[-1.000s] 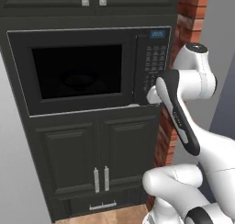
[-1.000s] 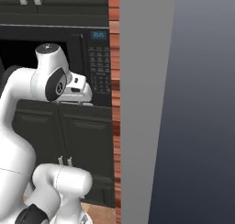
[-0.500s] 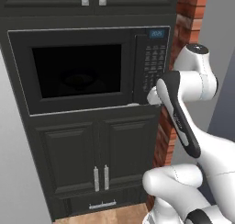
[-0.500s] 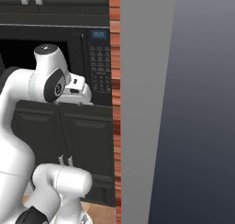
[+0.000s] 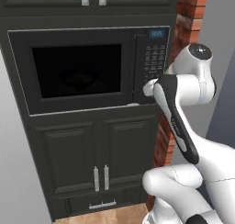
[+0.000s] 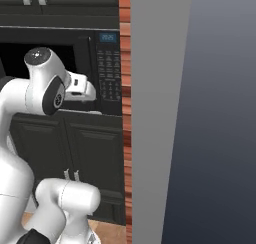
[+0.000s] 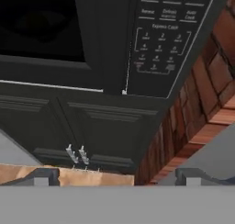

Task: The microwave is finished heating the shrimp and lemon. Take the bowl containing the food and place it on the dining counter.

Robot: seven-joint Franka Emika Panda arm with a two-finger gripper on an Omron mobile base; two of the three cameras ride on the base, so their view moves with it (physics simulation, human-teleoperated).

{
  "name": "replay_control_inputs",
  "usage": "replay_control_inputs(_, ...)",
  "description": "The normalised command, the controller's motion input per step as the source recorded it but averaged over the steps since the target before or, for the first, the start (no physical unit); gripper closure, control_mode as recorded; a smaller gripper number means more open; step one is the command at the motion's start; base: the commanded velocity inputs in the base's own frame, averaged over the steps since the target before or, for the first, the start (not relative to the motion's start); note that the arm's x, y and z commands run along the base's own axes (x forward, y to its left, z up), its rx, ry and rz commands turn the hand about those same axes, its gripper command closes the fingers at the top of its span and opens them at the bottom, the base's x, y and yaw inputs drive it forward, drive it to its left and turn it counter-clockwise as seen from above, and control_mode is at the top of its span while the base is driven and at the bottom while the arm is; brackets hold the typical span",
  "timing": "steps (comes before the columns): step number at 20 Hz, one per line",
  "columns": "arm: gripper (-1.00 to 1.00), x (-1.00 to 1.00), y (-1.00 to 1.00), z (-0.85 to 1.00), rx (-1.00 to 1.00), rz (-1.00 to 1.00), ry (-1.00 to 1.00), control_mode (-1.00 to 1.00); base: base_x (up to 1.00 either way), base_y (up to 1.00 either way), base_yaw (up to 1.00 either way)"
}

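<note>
Little has shifted since the earlier frames: the arm has stayed raised with its wrist near the lower right corner of the microwave (image 5: pixel 87 69), drifting only slightly.

That oven sits in the upper middle of the left base view, door shut, with a dim rounded shape behind the dark glass that may be the bowl, though it is too murky to say. Its button panel (image 7: pixel 160 44) fills the upper right of the hand view; small pale lettering heads the keys, clear enough to read. A small blue display (image 5: pixel 156 33) glows at the panel's top, digits unreadable.

The end effector (image 7: pixel 117 177) is spread wide and grips nothing, its two dark fingertips (image 7: pixel 43 176) far apart at the frame's bottom.

Black panelled cabinet doors (image 5: pixel 98 149) with silver handles lie below the oven, a red brick column (image 6: pixel 125 138) at right, wood floor (image 5: pixel 114 216) at the bottom.
</note>
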Motion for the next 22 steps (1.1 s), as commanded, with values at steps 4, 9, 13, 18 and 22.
replay_control_inputs(4,-1.0,0.76,0.35,0.18,0.0,0.0,-0.26,-1.0,0.0,0.0,0.0)
replay_control_inputs(9,-1.0,0.92,0.21,0.06,0.04,0.0,-0.13,-1.0,0.0,0.0,0.0)
replay_control_inputs(13,-1.0,0.82,0.0,0.0,0.06,0.0,-0.07,-1.0,0.0,0.0,0.0)
replay_control_inputs(18,-1.0,0.64,0.0,0.0,0.04,0.0,-0.09,-1.0,0.0,0.0,0.0)
replay_control_inputs(22,-1.0,0.52,0.0,-0.05,0.0,0.0,-0.05,-1.0,0.0,0.0,0.0)
